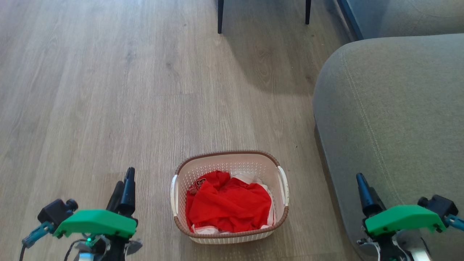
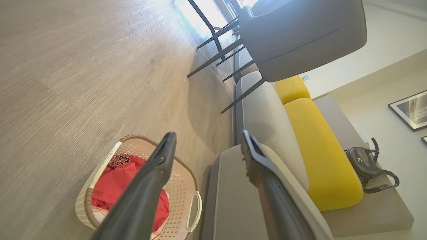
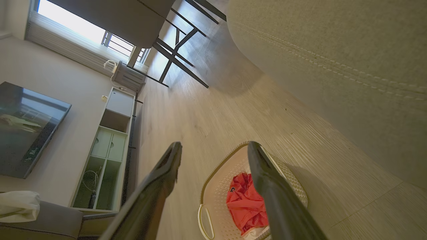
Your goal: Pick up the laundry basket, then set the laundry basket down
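Laundry basket (image 1: 235, 166) sits on the floor (image 1: 108, 90) just beside the grey sofa (image 1: 391, 108), red clothes (image 1: 228, 203) inside (a soft, light load). Stiff plastic, likely light; its white side handles (image 1: 284, 185) look the surest hold. Left gripper (image 2: 208, 136) and right gripper (image 3: 213, 146) both spread wide, empty.

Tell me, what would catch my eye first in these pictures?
The bright red garment bunched in the laundry basket stands out most, low in the middle of the head view on the wood floor. The left gripper and the right gripper, both open, with green covers behind their dark fingers, flank the basket. A grey sofa takes up the right side.
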### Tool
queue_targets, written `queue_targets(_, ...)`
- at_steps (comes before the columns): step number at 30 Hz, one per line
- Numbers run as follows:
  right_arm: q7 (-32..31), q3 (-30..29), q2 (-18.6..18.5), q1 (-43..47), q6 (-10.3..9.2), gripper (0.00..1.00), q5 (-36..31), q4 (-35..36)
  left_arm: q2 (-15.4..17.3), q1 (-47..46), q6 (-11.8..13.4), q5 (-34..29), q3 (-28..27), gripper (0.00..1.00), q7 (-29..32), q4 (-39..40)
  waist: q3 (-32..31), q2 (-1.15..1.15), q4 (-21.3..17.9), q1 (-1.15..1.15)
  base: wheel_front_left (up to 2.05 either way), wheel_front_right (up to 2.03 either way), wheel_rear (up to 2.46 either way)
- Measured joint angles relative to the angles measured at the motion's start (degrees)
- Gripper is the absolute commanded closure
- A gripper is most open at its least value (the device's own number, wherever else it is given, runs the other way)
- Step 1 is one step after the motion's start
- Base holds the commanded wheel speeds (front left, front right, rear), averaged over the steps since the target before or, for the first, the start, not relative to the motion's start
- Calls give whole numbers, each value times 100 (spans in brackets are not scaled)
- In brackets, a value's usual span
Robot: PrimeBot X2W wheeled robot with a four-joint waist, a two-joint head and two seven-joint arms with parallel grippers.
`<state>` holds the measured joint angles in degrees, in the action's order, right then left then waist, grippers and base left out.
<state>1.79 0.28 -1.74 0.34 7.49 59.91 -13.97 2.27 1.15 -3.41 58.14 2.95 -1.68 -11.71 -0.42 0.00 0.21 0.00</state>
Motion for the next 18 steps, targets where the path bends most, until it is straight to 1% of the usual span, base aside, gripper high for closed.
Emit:
queue_targets(8,119,152,-2,0,0,0,-647,8,53,14,205,-832,108,0,-145,101,-4,0,-6,0,0,0,0)
queue_targets(18,292,247,-4,0,0,0,-1284,86,185,73,441,-1622,318,0,-313,133,1,0,-6,0,0,0,0)
